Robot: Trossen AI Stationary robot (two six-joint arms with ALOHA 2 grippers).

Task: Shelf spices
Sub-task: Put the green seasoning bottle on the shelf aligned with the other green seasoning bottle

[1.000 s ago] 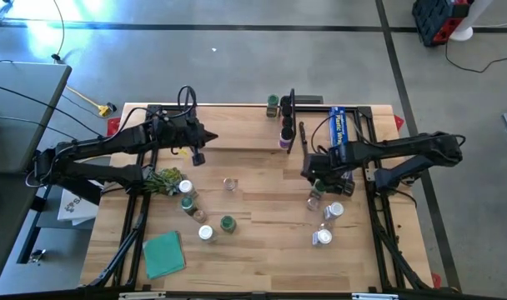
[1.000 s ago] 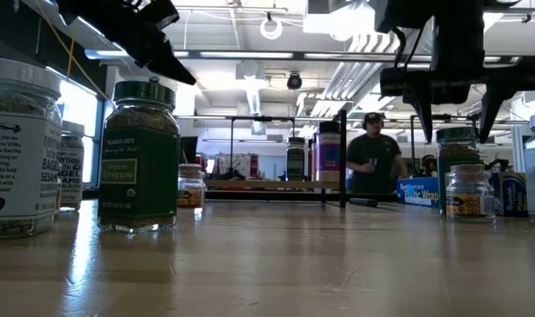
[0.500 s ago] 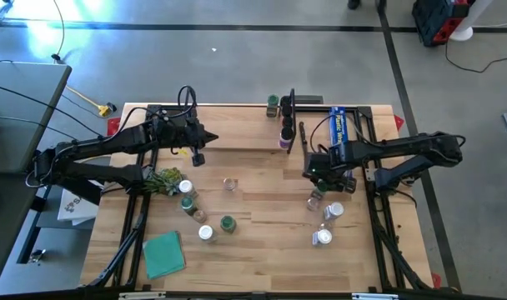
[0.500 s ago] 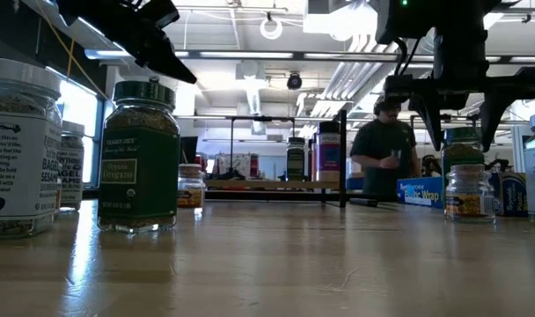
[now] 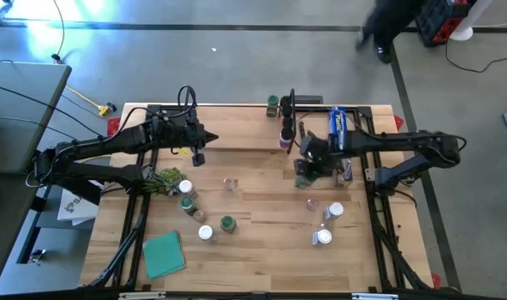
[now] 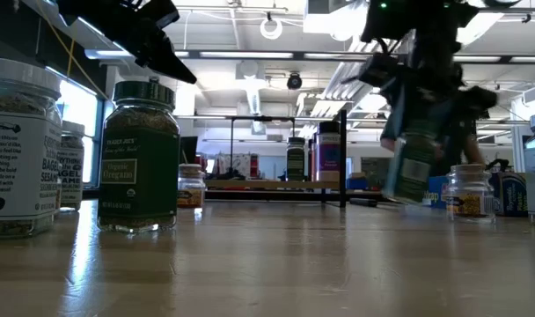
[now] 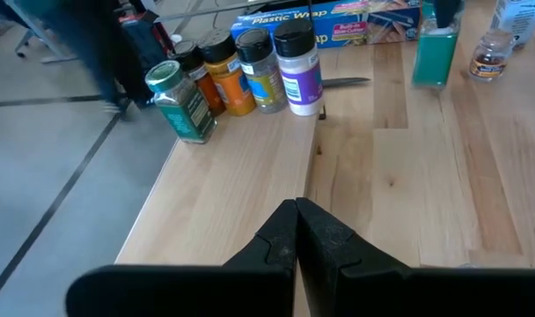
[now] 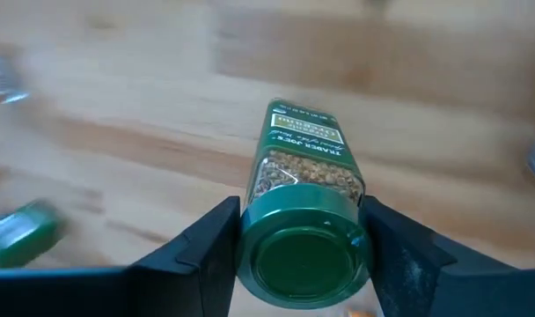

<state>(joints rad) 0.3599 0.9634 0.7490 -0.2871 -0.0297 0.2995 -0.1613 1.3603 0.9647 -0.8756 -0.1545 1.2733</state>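
The right gripper (image 8: 303,231) squeezes a green-lidded spice jar (image 8: 304,198) in the air near the shelf (image 5: 237,137), so it should keep the jar straight and set it beside the jars (image 7: 241,70) standing there.

Both arms are dark, slender and jointed, with black cables looping along them, and each ends in a tool (image 7: 296,231) of two black tapered fingers.
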